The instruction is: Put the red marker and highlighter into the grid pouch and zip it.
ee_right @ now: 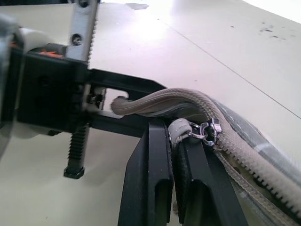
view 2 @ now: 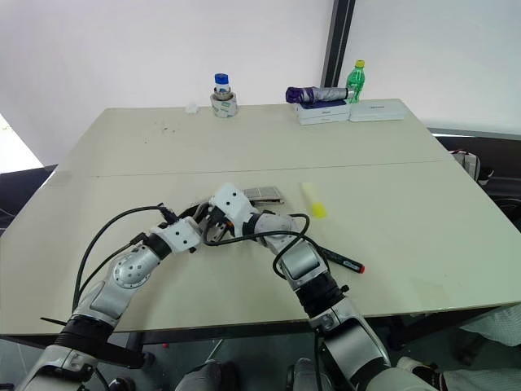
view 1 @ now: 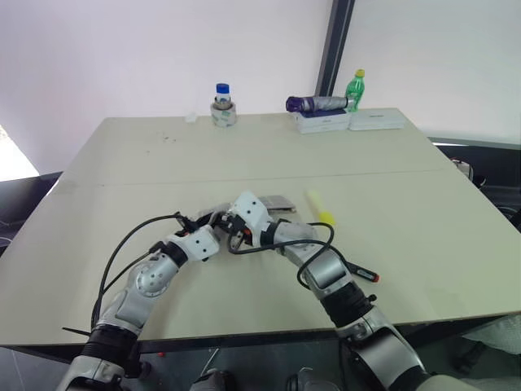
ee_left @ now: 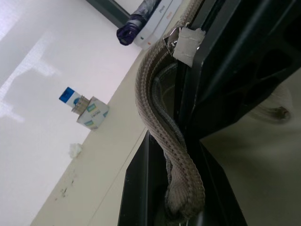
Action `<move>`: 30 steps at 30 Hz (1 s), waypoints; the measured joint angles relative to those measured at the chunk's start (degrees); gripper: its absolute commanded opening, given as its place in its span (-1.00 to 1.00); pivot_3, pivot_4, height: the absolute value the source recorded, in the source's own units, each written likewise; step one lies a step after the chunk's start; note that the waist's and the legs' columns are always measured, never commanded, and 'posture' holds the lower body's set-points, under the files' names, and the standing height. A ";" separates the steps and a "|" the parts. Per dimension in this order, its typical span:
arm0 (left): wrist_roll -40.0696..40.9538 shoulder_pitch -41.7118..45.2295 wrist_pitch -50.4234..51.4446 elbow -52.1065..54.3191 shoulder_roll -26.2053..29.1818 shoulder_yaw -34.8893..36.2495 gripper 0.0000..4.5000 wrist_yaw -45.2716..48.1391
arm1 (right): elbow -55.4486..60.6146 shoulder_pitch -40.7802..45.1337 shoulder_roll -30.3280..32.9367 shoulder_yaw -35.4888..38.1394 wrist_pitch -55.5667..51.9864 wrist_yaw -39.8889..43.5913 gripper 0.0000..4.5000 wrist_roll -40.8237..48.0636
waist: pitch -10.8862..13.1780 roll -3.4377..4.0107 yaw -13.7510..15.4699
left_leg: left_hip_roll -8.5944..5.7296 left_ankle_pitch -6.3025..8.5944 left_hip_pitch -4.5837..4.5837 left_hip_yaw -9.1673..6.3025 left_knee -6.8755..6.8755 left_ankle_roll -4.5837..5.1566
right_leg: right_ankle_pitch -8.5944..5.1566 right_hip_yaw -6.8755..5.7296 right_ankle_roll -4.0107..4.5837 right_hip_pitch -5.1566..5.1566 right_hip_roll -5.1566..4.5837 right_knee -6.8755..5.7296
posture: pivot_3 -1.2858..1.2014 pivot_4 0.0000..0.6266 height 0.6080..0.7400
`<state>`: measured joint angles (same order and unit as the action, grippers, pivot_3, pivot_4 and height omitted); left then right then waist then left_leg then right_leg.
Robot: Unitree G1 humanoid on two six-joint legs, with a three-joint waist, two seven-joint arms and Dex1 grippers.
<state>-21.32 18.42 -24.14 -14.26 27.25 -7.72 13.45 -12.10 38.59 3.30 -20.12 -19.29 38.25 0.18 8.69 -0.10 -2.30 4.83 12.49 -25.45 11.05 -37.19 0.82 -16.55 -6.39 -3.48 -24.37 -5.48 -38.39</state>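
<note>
A beige table (view 1: 244, 147) fills the room's middle. The left gripper (view 1: 213, 230) pinches the pouch (view 1: 273, 202) by its end. The right gripper (ee_right: 176, 150) is clamped on the zip pull (ee_right: 181, 131), so this looks like the unzipping step; next it must let go of the pull. The highlighter (view 1: 319, 208) lies just right of the grippers, the marker (view 1: 358, 270) nearer the table edge.

On the worktop (view 1: 423, 236) the grid pouch (view 1: 273, 203) lies in the middle. The highlighter (view 1: 319, 208) lies just to its right. The red marker (view 1: 358, 270) lies nearer the front edge, right of both.
</note>
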 measured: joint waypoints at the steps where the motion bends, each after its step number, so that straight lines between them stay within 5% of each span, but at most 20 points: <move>1: 0.00 0.00 0.00 0.01 -0.01 0.00 -1.00 0.00 | 0.00 -0.13 0.20 0.01 0.01 0.66 -0.98 0.01 | 0.00 0.00 -0.01 | 0.00 0.00 0.00 0.00 0.00 0.00 | 0.00 0.00 0.00 0.01 0.00 0.00 | 0.03 -0.52 1.00; 4: 0.03 0.02 0.05 0.06 -0.02 -0.01 -1.00 -0.02 | 0.09 -0.60 0.54 -0.16 0.10 3.29 -0.55 0.39 | 0.00 0.00 -0.09 | 0.00 0.00 0.00 0.00 0.00 0.00 | 0.00 0.00 0.00 0.00 0.01 0.00 | 0.03 -0.52 1.00; 9: 0.06 -0.11 0.09 0.10 -0.09 0.01 -1.00 -0.06 | 1.38 -0.68 2.39 -0.55 1.22 5.20 0.58 0.64 | 0.00 -0.01 0.08 | 0.00 0.00 0.00 -0.01 0.00 0.00 | 0.00 -0.01 0.00 0.01 -0.01 0.00 | 0.03 -0.52 1.00; 23: 0.06 -0.63 -0.56 1.18 1.12 0.31 -1.00 -2.75 | 14.86 -9.87 16.69 1.69 -2.42 10.75 0.58 2.57 | 0.02 -0.03 0.14 | 0.00 0.13 0.01 -0.01 0.01 0.21 | 0.00 -0.01 0.00 0.01 -0.04 0.02 | 0.03 -0.52 1.00; 30: 0.36 -1.35 -1.37 1.20 3.22 1.31 -1.00 -3.60 | 20.95 -15.62 20.23 16.31 -5.76 6.62 0.58 9.96 | 0.03 -0.05 1.21 | 0.00 0.20 0.01 -0.01 0.00 0.32 | 0.00 -0.01 0.00 0.02 -0.07 0.07 | 0.03 -0.52 1.00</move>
<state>-20.97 17.07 -25.50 -13.07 30.47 -6.42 9.85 8.85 22.97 23.53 -3.81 -25.05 44.87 10.14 8.72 -0.15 -1.09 4.83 12.69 -25.44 11.04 -37.19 1.15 -16.55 -6.40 -3.48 -24.35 -5.56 -38.32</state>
